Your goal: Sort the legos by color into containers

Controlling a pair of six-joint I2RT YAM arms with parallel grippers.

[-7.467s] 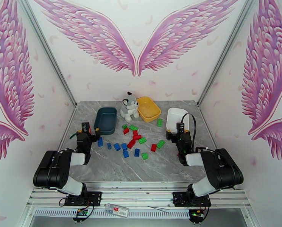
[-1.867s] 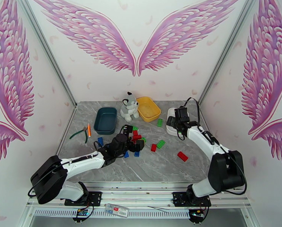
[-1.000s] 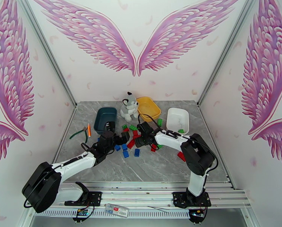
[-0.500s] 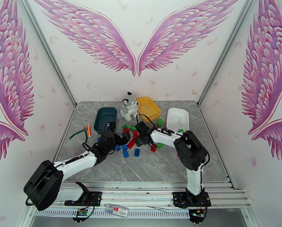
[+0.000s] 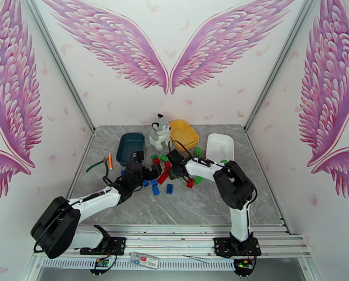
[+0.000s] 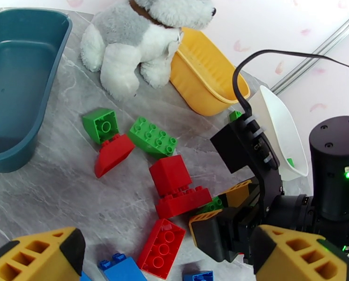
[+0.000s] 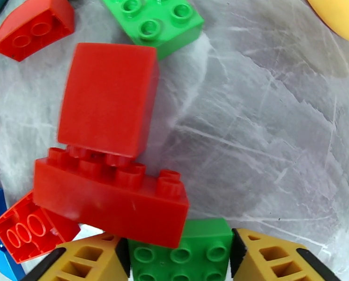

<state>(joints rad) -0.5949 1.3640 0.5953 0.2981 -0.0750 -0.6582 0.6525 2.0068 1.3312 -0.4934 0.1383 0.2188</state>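
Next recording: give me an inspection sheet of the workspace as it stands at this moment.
Surface: grey marble table, nothing spilled seen.
Job's things: red, green and blue legos loose mid-table; teal tray, yellow tray and white tray along the back; a green piece lies in the white tray.
Clutter: plush husky between the teal and yellow trays; hand tools near the left edge.
Grippers: left gripper open above the bricks; right gripper closed around a green brick.
Cables: black cable arcs over the right wrist.
Surroundings: walls with pink wing prints.
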